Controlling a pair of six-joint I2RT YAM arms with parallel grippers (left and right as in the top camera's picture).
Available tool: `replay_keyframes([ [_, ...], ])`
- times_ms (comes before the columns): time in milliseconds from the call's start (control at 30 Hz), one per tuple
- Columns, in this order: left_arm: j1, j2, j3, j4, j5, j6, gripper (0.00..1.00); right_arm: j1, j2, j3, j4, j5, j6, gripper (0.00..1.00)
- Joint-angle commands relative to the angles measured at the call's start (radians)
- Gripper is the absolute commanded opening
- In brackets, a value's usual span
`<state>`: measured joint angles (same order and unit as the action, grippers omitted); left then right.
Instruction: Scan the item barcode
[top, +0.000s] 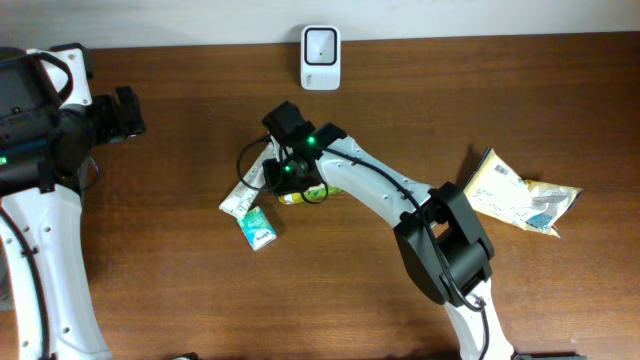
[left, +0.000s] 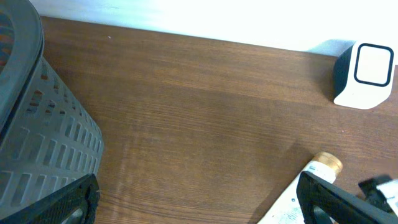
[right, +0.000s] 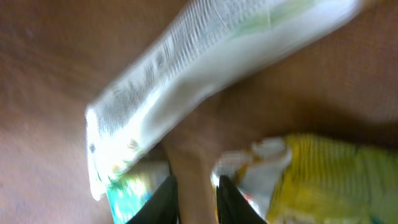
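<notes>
Reaching across the table (top: 180, 300), the right pincer (top: 290, 172) sits over a tube (top: 240, 195), teal box (top: 258, 229) and yellow packet (top: 305, 193); the scanner (top: 320, 57) stands at twelve o'clock. Left wrist: left pincer (left: 199, 205) spread wide, basket (left: 43, 137) at nine. Right wrist: fingers (right: 165, 202) close together, holding nothing.

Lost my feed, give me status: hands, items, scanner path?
Left hand open, parked by grey basket. Right hand nearly shut, empty, over white tube and yellow packet. Scanner unobstructed.
</notes>
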<state>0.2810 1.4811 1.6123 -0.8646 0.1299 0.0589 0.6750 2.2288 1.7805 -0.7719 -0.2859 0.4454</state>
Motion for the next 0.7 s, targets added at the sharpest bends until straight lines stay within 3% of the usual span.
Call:
replay_keyframes([
  [0,0.004,-0.005,0.004,0.002,0.0,0.002,0.99,-0.013,0.01,-0.005,-0.109,0.01,-0.034,0.24],
  [167,0.004,-0.005,0.004,0.002,0.0,0.002,0.99,-0.105,0.009,0.0,-0.333,0.098,-0.072,0.29],
  [367,0.004,-0.005,0.004,0.002,0.0,0.002,0.99,-0.309,-0.001,0.137,-0.632,0.218,-0.311,0.41],
  [467,0.004,-0.005,0.004,0.002,0.0,0.002,0.99,-0.373,-0.02,0.201,-0.669,0.309,-0.284,0.44],
  [667,0.004,-0.005,0.004,0.002,0.0,0.002,0.99,-0.446,-0.01,0.179,-0.596,0.385,-0.059,0.46],
])
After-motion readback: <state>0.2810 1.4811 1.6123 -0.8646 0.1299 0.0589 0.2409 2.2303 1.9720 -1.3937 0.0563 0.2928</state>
